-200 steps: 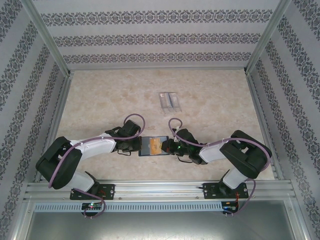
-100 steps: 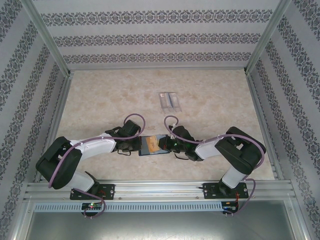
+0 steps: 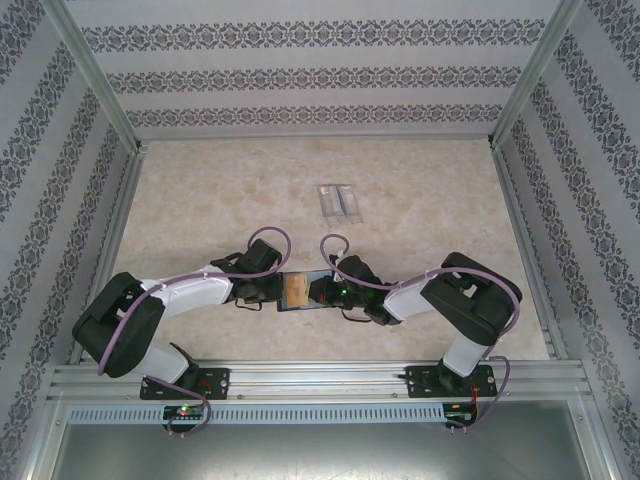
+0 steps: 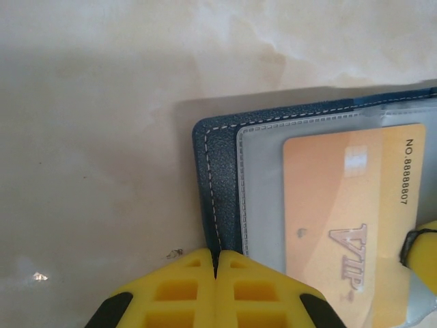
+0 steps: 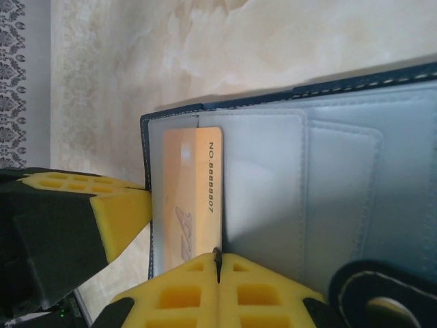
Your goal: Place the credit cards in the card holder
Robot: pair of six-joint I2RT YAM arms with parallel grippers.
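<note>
Card holder (image 4: 220, 179) open flat, long axis left–right — orange card (image 4: 341, 205) pocketed crosswise

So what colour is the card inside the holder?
The card is orange with shiny VIP letters; the left wrist view shows it best.

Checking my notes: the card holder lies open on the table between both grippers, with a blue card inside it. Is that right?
Not quite: the card inside the open card holder is orange and marked VIP, not blue, as the left wrist view shows. It does lie between the left gripper and right gripper.
</note>
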